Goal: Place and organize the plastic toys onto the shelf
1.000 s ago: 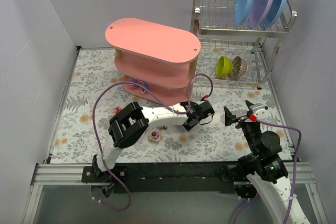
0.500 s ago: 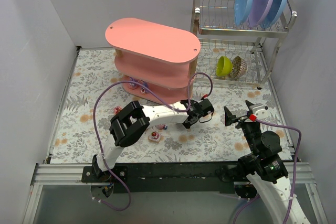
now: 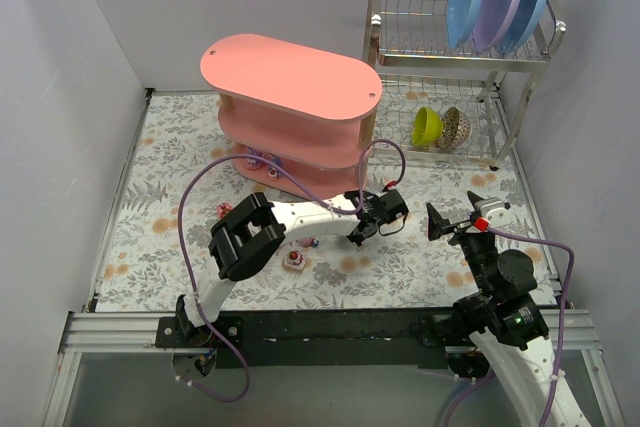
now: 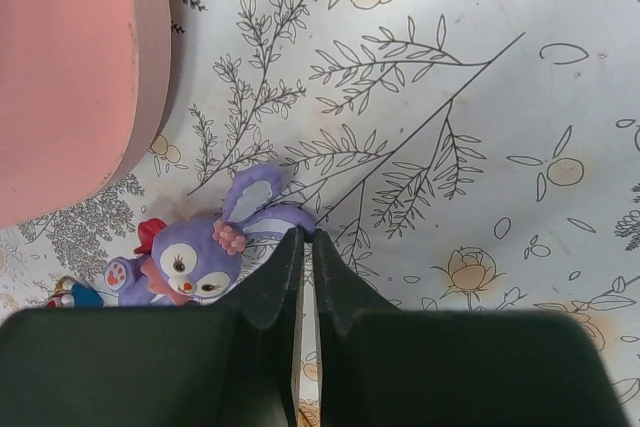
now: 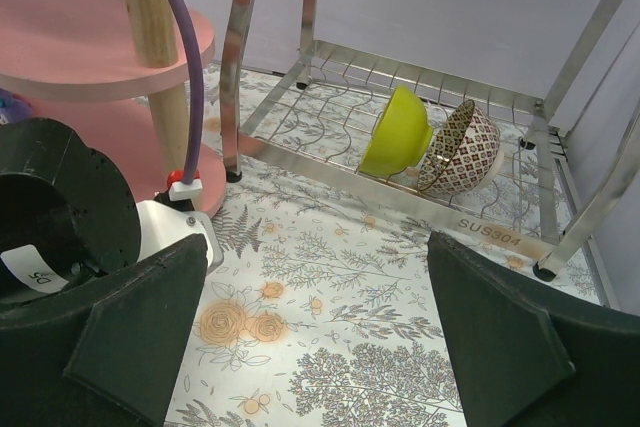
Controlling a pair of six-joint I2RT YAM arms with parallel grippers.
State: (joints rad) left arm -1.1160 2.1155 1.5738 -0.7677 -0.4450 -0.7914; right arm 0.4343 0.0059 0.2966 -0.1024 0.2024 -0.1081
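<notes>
Nearest, at the lower right of the top view: the right arm, folded up from its base, with the right tool [image 3: 458, 213] raised above the table [image 3: 160, 247], spread wide, grasping nothing. From its own wrist view, dark fingers [image 5: 130, 337] in the two bottom corners, bare floral table between. A little farther, at lower centre, a red-and-white toy [image 3: 294, 260] loose on the table, another small toy close behind it. Then the left arm, up from the lower left, bent at a raised elbow, stretched rightward across mid-frame, with the left tool [image 3: 356, 237] tipped down at the table just beside the foot of the shelf [image 3: 290, 77]. Clenched in the wrist view, only a slit between the fingertips [image 4: 278, 282]; right against them, one ear of a purple bunny toy [image 4: 195, 257] lying on the table, nipped or merely touched, cannot tell. Not made out from above, that bunny. Pink shelf edge close at the wrist view's upper left, open table to the right. Farther back, purple toys [image 3: 262, 159] on the bottom tier. Farthest, at upper right, the dish rack [image 3: 440, 59] with a green bowl [image 5: 395, 132] and a patterned bowl [image 5: 465, 147].
</notes>
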